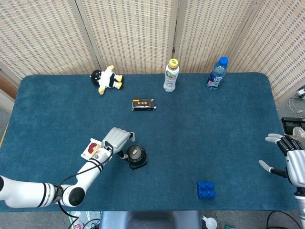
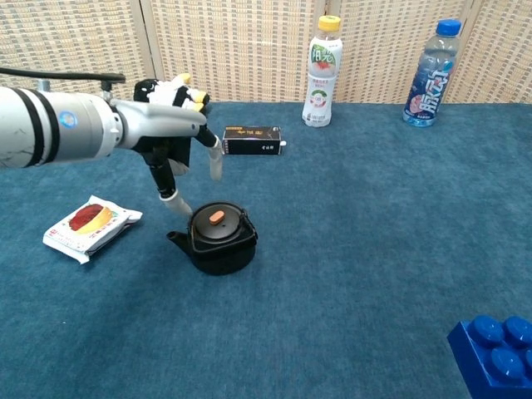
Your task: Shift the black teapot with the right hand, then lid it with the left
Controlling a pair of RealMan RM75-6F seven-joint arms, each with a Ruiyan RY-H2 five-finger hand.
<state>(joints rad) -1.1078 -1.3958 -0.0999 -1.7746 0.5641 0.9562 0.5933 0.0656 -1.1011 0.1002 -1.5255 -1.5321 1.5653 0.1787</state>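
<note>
One black teapot [image 2: 219, 242] is seen on the blue table [image 1: 205, 124], and one lid with an orange knob [image 2: 216, 218] is placed on it. Two bottles are counted at the back: one white bottle with a yellow cap [image 1: 170, 75] and one clear bottle with a blue cap [image 1: 216, 73]. One plush toy [image 1: 107, 79], one small black box [image 1: 143, 104] and one snack packet [image 2: 90, 225] are found. One blue brick [image 1: 205, 189] is seen, though it is possibly made of stacked pieces. Two hands are counted, the left hand [image 1: 116, 140] and the right hand [image 1: 289, 157].
</note>
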